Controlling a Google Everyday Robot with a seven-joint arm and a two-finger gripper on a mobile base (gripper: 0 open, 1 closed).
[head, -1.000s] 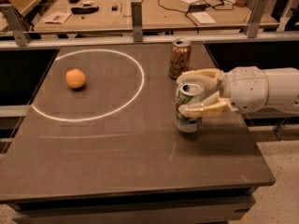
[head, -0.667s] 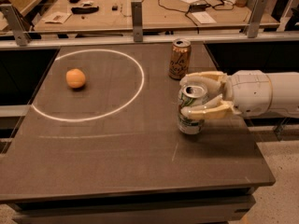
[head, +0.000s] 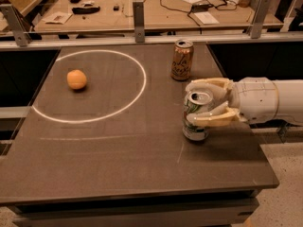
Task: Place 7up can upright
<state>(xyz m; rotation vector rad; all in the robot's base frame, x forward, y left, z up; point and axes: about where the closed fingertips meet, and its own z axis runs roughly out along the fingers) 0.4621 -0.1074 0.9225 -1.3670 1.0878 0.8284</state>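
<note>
The 7up can, silver-white with green lettering, stands upright on the dark table near its right edge. My gripper reaches in from the right with its cream fingers on both sides of the can's upper part, shut on it. One finger passes behind the can's rim and the other crosses its front. The can's base looks to be touching the tabletop.
An orange-gold can stands upright just behind the 7up can. An orange lies inside a white circle painted on the table's left half. A metal rail runs along the far edge, with a cluttered bench behind it.
My gripper and the 7up can have shifted slightly right and toward the front of the table together. The can has stayed upright. The orange and the other can have not moved.
</note>
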